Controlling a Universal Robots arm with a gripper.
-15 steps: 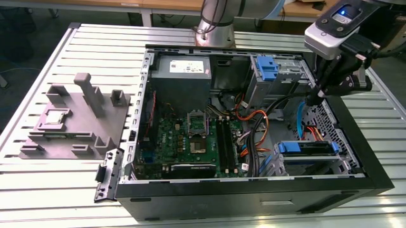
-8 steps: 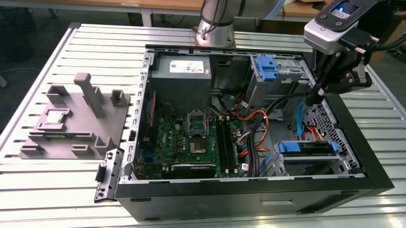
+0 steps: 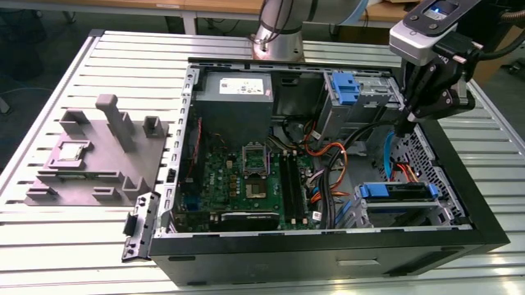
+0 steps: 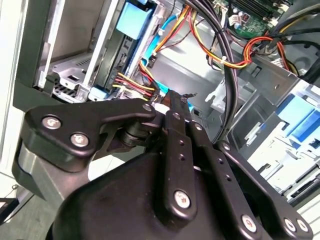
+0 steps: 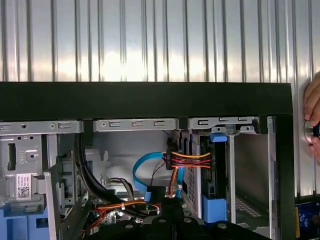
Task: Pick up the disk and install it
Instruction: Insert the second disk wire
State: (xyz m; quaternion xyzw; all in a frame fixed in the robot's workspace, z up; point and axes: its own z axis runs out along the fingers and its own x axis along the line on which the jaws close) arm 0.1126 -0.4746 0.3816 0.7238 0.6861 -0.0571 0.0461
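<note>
The disk (image 3: 396, 192), in its blue carrier frame, sits in the drive bay at the near corner of the open computer case (image 3: 328, 252), on the exterior view's right. In the first wrist view the disk (image 5: 214, 202) stands on edge in its metal cage, with red, yellow and black wires running up to it. In the second wrist view its blue frame (image 4: 132, 20) lies beyond the fingertips. My gripper (image 3: 404, 126) hangs inside the case, above and behind that bay. Its black fingers meet at the tips (image 4: 172, 96), shut, with nothing held.
A blue bracket (image 3: 346, 86) sits in the upper drive cage. Orange, black and blue cables (image 3: 345, 166) cross the case floor beside the motherboard (image 3: 246, 178). A grey fixture block (image 3: 98, 153) holding a small silver chip stands on the slatted table. A person's hand (image 5: 312, 115) rests by the case.
</note>
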